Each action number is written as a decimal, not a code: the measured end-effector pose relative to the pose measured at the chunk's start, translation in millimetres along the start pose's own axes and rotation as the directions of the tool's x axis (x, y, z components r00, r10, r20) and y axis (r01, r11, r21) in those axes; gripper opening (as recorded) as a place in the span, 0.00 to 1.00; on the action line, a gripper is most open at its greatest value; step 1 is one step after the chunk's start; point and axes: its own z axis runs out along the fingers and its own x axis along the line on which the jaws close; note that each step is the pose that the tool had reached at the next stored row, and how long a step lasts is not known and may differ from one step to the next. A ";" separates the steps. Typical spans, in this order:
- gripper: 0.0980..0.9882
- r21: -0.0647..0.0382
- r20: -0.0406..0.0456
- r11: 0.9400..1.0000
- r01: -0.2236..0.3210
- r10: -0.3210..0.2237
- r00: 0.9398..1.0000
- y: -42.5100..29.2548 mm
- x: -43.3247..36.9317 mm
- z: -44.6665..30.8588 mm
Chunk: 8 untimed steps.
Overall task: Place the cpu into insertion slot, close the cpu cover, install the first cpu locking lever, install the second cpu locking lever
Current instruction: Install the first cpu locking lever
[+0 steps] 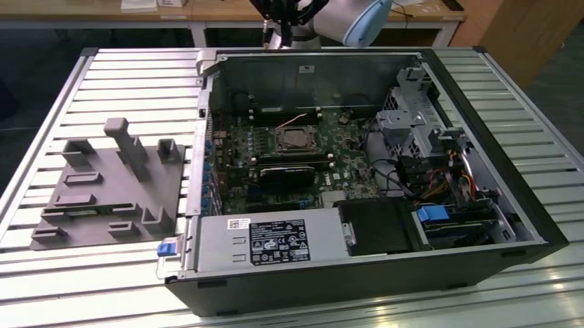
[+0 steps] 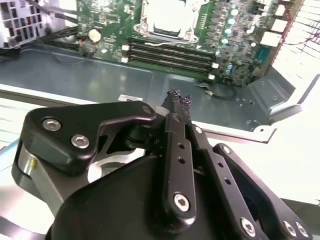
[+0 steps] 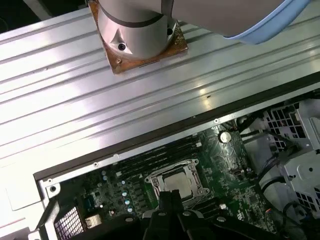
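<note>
In the exterior view the open black metal computer case (image 1: 365, 280) lies on the ribbed silver bench (image 1: 137, 75), with a grey moulded fixture plate (image 1: 109, 184) at its 9 o'clock. Nearest inside the case is the silver power-supply box (image 1: 273, 240). At its 12 o'clock sits a black rectangular heatsink-like block (image 1: 284, 176), and beyond that the square, silver-rimmed insertion slot (image 1: 294, 140). In the first wrist view the small flat cpu (image 3: 177, 184) with its pale silver-grey top sits in that slot. The thin silvery cpu cover (image 3: 201, 186) seems to lie flat around it, though whether it is latched cannot be told. Farthest off, past the case's 12 o'clock wall, the grey-and-blue arm (image 1: 351, 17) carries the black claw (image 2: 179, 101), its fingers pressed together on nothing, high above the board. The likely dangers are these: a descent slightly off line could jab the long black memory slots (image 2: 170, 52) beside the socket, pressure on a badly seated chip could bend contacts, and an unlatched cover could spring up.
</note>
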 end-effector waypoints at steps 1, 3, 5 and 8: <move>0.00 0.000 0.000 1.000 0.000 0.000 1.000 0.0 0.0 -0.2; 0.00 0.000 0.000 1.000 0.000 0.000 1.000 0.0 0.0 -0.3; 0.00 0.000 0.000 1.000 0.000 0.000 1.000 0.0 0.0 -0.4; 0.00 0.000 0.000 1.000 0.000 0.000 1.000 -0.1 -0.1 -0.2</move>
